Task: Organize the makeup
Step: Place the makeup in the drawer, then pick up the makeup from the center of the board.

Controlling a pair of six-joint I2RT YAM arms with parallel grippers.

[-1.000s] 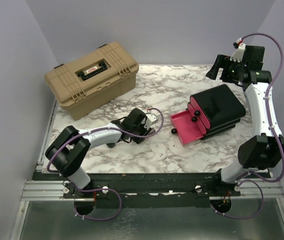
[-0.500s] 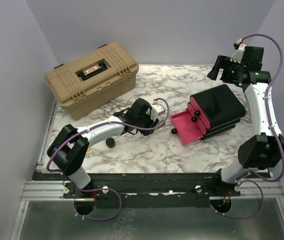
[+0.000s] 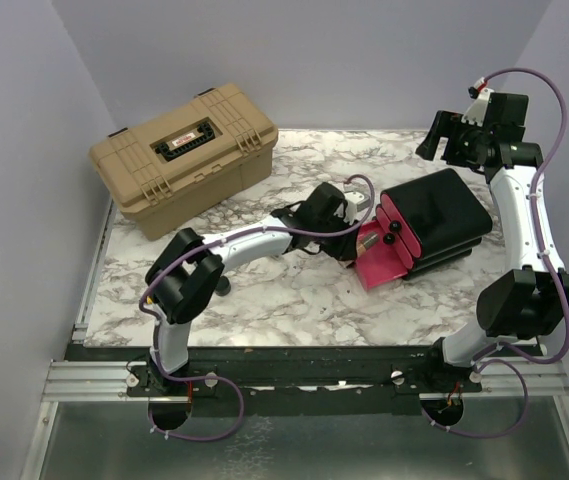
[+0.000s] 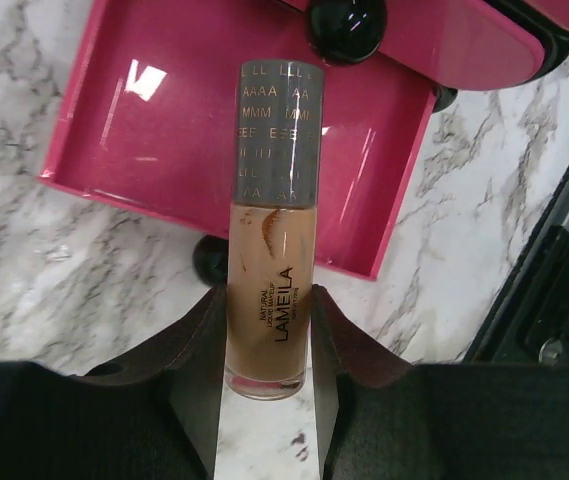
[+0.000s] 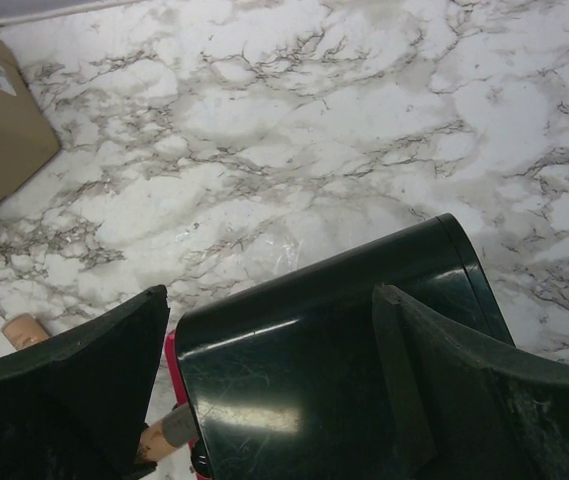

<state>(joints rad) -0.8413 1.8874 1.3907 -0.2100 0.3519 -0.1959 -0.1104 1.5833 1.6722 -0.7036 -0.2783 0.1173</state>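
My left gripper (image 3: 360, 236) is shut on a beige liquid-makeup bottle (image 4: 269, 270) with a grey cap, labelled LAMEILA. In the left wrist view the fingers (image 4: 199, 340) clamp its lower body, and its cap end hangs over the open pink drawer (image 4: 164, 130). The drawer (image 3: 376, 264) sticks out of the black box (image 3: 439, 215). The bottle's cap also shows in the right wrist view (image 5: 164, 435). My right gripper (image 3: 442, 135) is open and empty, held high above the box's far end (image 5: 324, 350). A small black round jar (image 3: 223, 287) lies by the left arm's elbow.
A tan toolbox (image 3: 184, 155) stands shut at the back left. The closed upper drawers carry black knobs (image 4: 347, 25). Purple walls close in the table.
My left arm has swung right from the table's middle to the pink drawer, carrying the bottle. The black jar stays where it lay. The right arm has barely moved.
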